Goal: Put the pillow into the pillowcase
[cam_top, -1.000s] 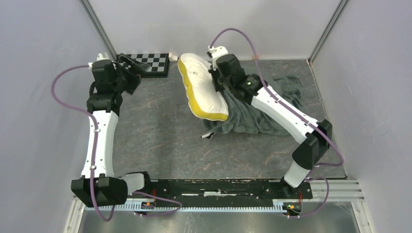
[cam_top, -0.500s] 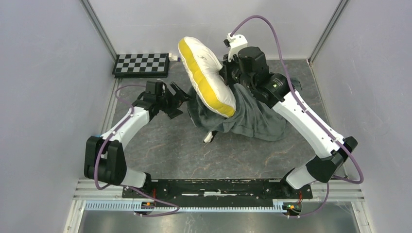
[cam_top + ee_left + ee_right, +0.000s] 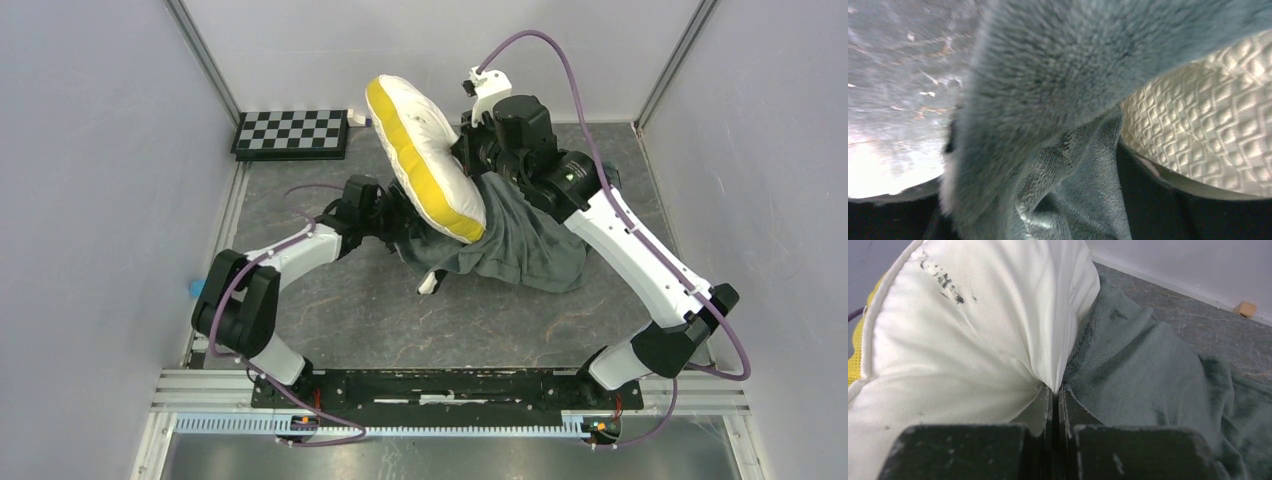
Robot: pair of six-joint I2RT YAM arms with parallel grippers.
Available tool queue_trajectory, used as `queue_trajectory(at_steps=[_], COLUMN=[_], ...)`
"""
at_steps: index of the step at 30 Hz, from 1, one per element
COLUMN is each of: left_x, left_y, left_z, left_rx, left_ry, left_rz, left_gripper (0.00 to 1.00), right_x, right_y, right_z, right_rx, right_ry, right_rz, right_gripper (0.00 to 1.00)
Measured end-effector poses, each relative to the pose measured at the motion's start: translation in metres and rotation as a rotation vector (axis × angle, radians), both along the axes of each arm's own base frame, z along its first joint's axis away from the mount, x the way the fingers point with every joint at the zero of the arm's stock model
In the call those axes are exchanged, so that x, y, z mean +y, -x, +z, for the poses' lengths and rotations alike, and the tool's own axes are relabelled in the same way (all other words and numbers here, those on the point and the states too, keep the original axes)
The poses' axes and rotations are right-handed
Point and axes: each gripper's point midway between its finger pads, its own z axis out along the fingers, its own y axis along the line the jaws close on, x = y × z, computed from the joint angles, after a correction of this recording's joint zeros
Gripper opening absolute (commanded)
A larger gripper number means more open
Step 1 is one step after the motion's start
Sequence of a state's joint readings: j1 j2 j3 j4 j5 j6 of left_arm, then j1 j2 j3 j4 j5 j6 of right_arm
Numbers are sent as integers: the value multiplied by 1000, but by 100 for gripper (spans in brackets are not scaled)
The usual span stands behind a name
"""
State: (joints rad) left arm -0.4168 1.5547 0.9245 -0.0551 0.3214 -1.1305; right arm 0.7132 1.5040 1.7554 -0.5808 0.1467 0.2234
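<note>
A checkerboard (image 3: 291, 133) lies far left. The left fingers (image 3: 398, 222) press into the plush grey-green pillowcase (image 3: 520, 250); they are spread wide. The plump quilted pillow (image 3: 425, 165), yellow-edged, leans over it, its cream fabric pinched tight by the right fingers (image 3: 1055, 400).

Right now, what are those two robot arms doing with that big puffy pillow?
They are trying to get the pillow into the pillowcase. The right gripper is pinched shut on the pillow's white fabric and holds it up on edge over the grey-green pillowcase, which lies crumpled under it. The left gripper is pushed up against the pillowcase's left edge, jaws wide, seemingly not gripping yet. The pillow is not inside.
</note>
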Motion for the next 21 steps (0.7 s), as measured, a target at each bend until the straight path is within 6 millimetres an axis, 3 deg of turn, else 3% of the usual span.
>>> queue_trajectory(at_steps=[1, 2, 4, 5, 6, 7, 10, 12, 13, 16, 21], left_x=[-7, -13, -23, -26, -27, -27, -20, -13, -9, 0, 9], left_y=[1, 2, 5, 6, 6, 5, -1, -2, -3, -5, -2], left_z=[-2, -3, -5, -4, 0, 4, 32, 57, 71, 88, 75], left_rx=[5, 9, 23, 26, 25, 19, -28, -73, -99, -133, -90], left_ry=[11, 20, 38, 43, 46, 46, 43, 55, 65, 58, 7], left_rz=[-6, -12, -16, -18, -16, -13, 16, 38, 48, 71, 91], left_gripper=[66, 45, 13, 3, 2, 2, 2, 2, 2, 2, 2], right_x=[0, 0, -1, -2, -3, -4, -10, -10, -10, -9, -6], right_y=[1, 1, 3, 4, 5, 6, 17, 24, 27, 34, 40], right_z=[1, 1, 4, 4, 4, 2, -17, -31, -40, -65, -93], right_rx=[1, 3, 1, 1, -1, -2, 7, 28, 38, 71, 117], right_ry=[0, 1, -2, -2, -4, -5, -8, -13, -13, -7, 16], right_rz=[1, 4, 6, 6, 6, 6, 16, 29, 38, 56, 67], right_gripper=[0, 0, 0, 0, 0, 6, 49, 69, 74, 78, 81])
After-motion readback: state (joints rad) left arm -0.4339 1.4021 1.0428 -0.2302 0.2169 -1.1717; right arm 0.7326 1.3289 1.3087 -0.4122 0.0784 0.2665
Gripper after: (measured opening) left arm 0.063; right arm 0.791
